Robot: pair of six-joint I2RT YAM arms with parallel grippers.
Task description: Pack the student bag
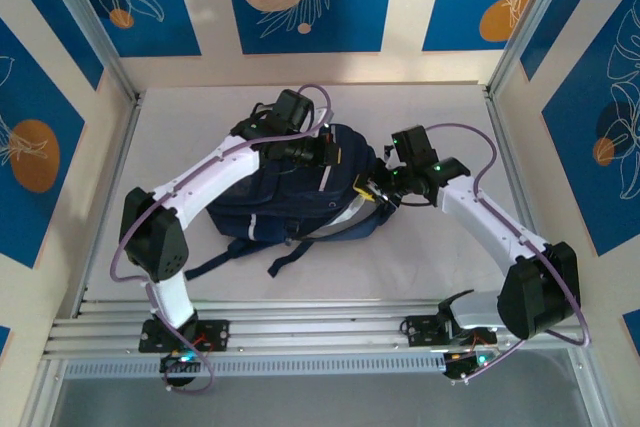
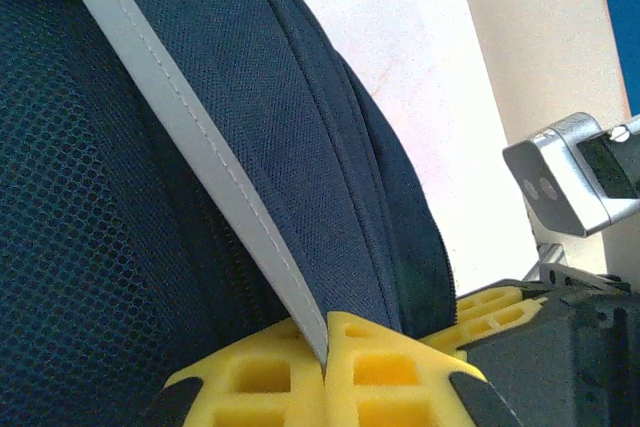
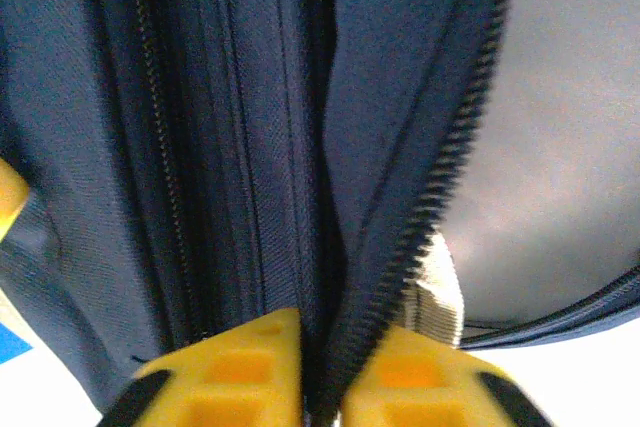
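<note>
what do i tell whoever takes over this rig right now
Left gripper: shut on the bag, pinching its grey stripe.
Right gripper: shut on the bag's fabric beside a zipper that looks parted.
Bag: lying on the table between the two arms, straps toward the near edge.
Done: both grippers have hold of the bag.
Left: pull the opening wide and pack; what is inside I cannot tell.

Navy student bag [image 1: 290, 202], light grey stripe [image 2: 200, 147] — blue wall panels [image 1: 350, 17], white leaves, orange discs
</note>
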